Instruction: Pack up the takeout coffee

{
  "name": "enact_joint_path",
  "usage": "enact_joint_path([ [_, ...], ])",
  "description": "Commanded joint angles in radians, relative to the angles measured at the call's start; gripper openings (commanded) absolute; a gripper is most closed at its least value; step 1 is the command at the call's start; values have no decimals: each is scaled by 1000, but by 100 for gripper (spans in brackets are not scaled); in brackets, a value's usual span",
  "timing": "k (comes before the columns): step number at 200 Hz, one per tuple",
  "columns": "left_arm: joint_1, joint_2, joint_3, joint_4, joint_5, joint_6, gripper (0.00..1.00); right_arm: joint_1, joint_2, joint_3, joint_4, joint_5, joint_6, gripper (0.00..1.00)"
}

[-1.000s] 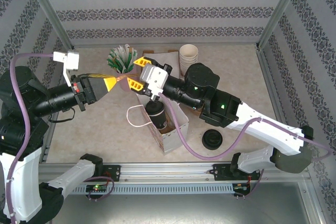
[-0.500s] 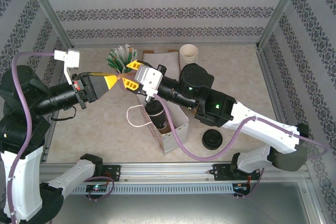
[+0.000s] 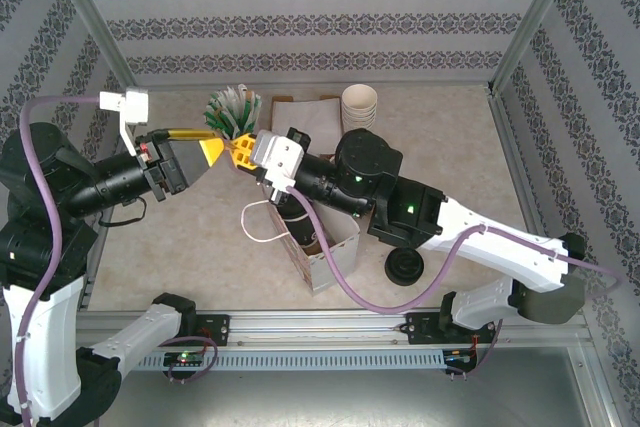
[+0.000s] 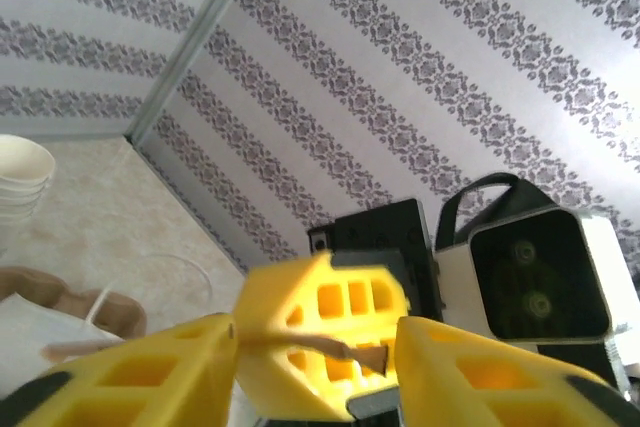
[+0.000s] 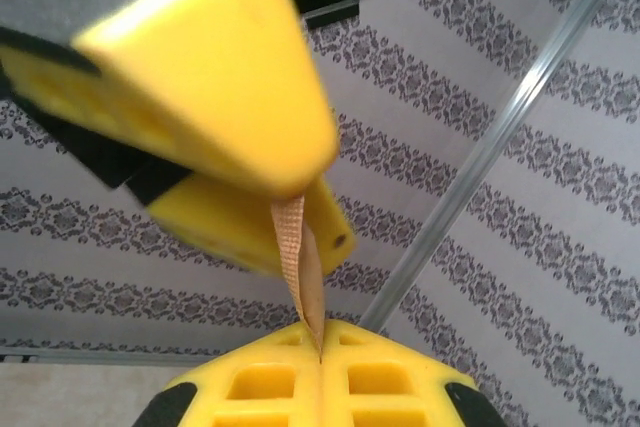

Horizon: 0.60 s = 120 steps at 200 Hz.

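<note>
Leftward went my right gripper (image 3: pixel 247 150), clamped on a brown strip (image 5: pixel 300 267) reaching between the parted fingers of my left gripper (image 3: pixel 222 150); the coffee (image 3: pixel 291 215) sits bagged just nearer, closest to my right.

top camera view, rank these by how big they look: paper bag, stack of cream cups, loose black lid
1. paper bag, clearly largest
2. stack of cream cups and loose black lid look about alike, so unranked
</note>
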Motion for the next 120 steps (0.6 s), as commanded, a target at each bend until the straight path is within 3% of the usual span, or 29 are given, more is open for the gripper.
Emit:
enact_joint_path([
  [1,11,-27,-51,143,-111,-25,71,18,-82,-77,25,98,92,0],
  [22,11,-70,-143,268,-222,-69,81,27,-145,-160,37,151,168,0],
  [80,11,-114,-382,527,-349,-227,80,52,-253,-348,119,261,272,0],
  [120,12,-140,-507,562,-387,-249,78,47,-263,-426,165,267,360,0],
])
